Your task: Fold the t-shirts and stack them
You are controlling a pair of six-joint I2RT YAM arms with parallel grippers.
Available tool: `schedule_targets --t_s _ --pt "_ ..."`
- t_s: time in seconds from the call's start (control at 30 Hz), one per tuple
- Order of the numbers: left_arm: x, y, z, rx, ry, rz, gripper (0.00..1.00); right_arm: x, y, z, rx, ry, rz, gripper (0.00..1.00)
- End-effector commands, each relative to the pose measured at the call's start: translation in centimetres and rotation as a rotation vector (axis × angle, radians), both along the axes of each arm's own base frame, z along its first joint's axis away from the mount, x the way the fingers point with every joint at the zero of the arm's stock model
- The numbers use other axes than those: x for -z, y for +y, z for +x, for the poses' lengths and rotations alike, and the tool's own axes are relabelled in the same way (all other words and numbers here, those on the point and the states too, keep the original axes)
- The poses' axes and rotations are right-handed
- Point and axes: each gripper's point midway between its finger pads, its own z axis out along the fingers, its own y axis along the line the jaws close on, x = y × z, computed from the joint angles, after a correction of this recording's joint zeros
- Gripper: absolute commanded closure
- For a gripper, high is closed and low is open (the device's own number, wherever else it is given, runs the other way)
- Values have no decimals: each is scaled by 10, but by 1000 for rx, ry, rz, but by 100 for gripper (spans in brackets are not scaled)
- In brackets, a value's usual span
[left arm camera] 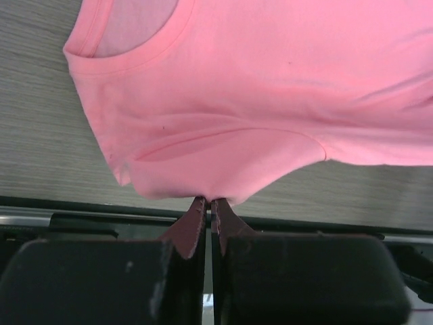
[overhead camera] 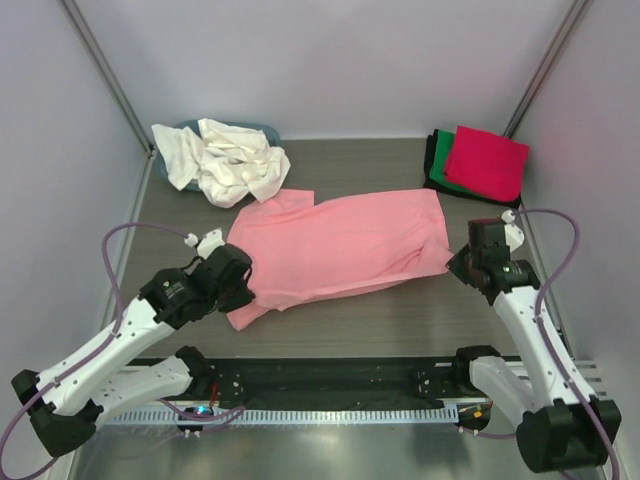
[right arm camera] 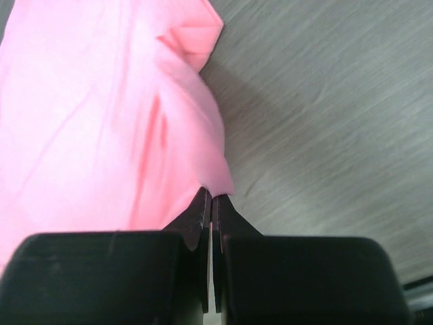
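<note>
While the pink t-shirt lies spread, left claw and right claw (closed) pinch its edges.

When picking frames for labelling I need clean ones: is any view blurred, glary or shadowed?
Top external: evenly lit and sharp. Left wrist: salmon pink t-shirt crisp, left gripper close, dark and soft. Right wrist: right gripper likewise, and a soft shadow on the table beside the shirt.
</note>
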Motion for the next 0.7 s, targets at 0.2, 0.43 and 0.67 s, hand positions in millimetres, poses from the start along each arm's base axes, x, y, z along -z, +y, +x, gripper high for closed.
schedule_targets --t_s 0.2,0.43,0.67 --pt "-10 14 -46 87 124 -29 100 -29 6 -82 -2 10 80 99" --pt "-17 26 -61 123 150 -4 100 -40 -4 -117 -8 15 30 99" --pt "-2 17 -39 139 134 71 100 -22 1 -111 -68 73 24 99"
